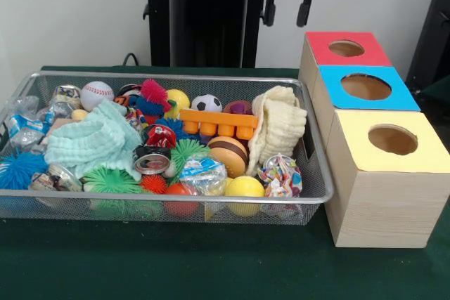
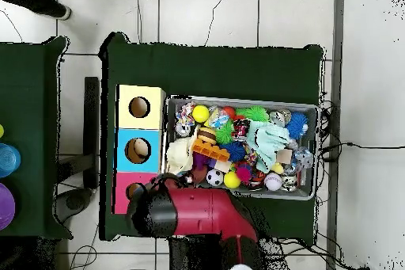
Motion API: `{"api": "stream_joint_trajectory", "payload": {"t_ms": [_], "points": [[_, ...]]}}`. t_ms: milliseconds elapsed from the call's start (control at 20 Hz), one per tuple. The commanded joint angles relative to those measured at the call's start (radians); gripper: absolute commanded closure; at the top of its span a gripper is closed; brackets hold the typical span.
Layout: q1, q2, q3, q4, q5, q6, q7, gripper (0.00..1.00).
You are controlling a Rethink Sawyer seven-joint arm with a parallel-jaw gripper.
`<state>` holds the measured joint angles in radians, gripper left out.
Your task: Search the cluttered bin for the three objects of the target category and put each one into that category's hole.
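Searching is just starting: the black end effector [image 1: 287,6] is hanging apart and empty above the big silver wire-mesh bin [image 1: 318,173], where a crinkly clear packet of multicoloured bits [image 1: 280,176] is lying near the front, needing grabbing next.

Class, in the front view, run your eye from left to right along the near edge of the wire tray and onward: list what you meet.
Blue spiky ball → green spiky ball → blue-white packet → yellow ball → packet of multicoloured bits → yellow-topped box.
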<state>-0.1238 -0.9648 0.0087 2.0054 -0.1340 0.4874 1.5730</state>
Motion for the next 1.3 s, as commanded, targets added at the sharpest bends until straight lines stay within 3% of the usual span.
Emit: {"api": "stream_joint_trajectory", "payload": {"t_ms": [50,550,900,1300], "points": [[-0.070,0.121,0.108,-0.182,-0.076,-0.025,-0.037,0.00],[-0.186,0.226,0.230,-0.269,-0.175,-0.083,-0.122,0.00],[-0.232,0.274,0.287,-0.351,-0.216,-0.036,-0.140,0.00],[-0.297,0.336,0.346,-0.447,-0.326,0.034,-0.233,0.00]]}}
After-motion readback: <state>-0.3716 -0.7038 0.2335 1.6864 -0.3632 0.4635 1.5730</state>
